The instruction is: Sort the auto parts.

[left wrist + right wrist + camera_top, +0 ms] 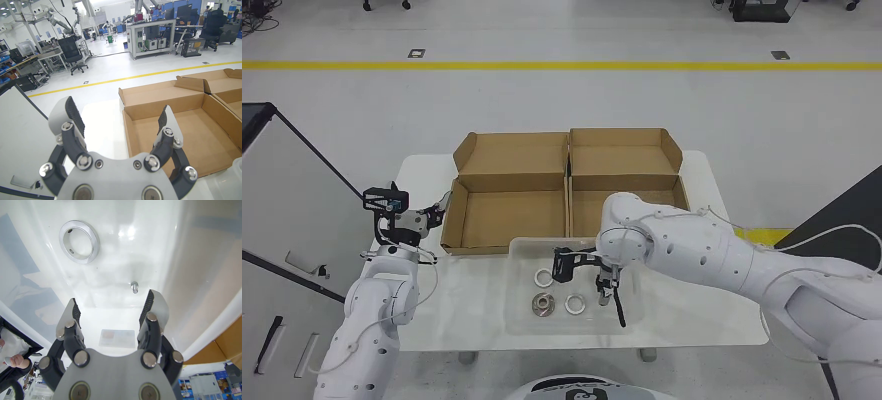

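Parts for sorting are kept loose in a shallow white tray [527, 245] at the near side of the table [472, 320]; a metal ring [94, 240], a darker disc [540, 306] and a small bolt [134, 287] are seen on its floor, set apart from one another, so each can be taken singly. Two cardboard boxes, the left box [170, 132] and the right box [627, 160], are stood side by side just behind the tray, flaps folded back so that parts can be dropped straight in. The right gripper [113, 298] is held low inside the tray, spread wide with nothing between its fingers; the bolt lies just ahead of the fingertips, so a pick of the bolt is judged to be the step in hand. The left gripper [117, 103] is held at the table's edge beside the left box, likewise spread wide and holding nothing; it is judged to be parked clear of the working arm.
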{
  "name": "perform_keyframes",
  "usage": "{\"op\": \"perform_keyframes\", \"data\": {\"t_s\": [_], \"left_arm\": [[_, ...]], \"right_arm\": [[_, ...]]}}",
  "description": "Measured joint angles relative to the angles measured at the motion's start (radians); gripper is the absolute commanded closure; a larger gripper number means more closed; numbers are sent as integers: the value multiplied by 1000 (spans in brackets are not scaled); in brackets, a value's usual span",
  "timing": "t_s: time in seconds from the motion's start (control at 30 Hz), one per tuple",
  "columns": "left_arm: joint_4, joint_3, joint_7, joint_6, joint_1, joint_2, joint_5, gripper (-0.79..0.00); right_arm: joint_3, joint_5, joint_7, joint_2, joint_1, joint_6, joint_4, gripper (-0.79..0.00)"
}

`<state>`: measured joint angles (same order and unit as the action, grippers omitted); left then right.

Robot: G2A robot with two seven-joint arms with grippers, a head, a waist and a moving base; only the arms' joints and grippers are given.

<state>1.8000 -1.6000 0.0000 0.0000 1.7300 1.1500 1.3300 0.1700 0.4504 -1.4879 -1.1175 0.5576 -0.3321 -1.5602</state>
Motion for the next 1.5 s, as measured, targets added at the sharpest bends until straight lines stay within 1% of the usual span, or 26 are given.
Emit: {"op": "perform_keyframes", "data": {"t_s": [0.07, 0.27, 0.47, 0.53, 0.8, 0.83, 1.0, 1.03, 1.5], "left_arm": [[0, 0, 0, 0, 0, 0, 0, -785], [0, 0, 0, 0, 0, 0, 0, -785], [0, 0, 0, 0, 0, 0, 0, -785], [0, 0, 0, 0, 0, 0, 0, -785], [0, 0, 0, 0, 0, 0, 0, -785], [0, 0, 0, 0, 0, 0, 0, -785], [0, 0, 0, 0, 0, 0, 0, -785], [0, 0, 0, 0, 0, 0, 0, -785], [0, 0, 0, 0, 0, 0, 0, -785]], "right_arm": [[0, 3, 1, -6, 4, -1, 11, -526], [0, 13, -2, -18, 9, 2, 41, -499], [0, 23, 1, -27, 11, -1, 59, -422], [0, 29, 2, -30, 10, -3, 61, -413], [10, 66, 11, -37, 13, 7, 64, -394], [11, 70, 11, -37, 14, 8, 64, -403], [15, 94, 12, -40, 21, 17, 68, -391], [15, 100, 12, -41, 23, 17, 69, -400], [20, 147, 4, -59, 42, 26, 93, -376]]}}
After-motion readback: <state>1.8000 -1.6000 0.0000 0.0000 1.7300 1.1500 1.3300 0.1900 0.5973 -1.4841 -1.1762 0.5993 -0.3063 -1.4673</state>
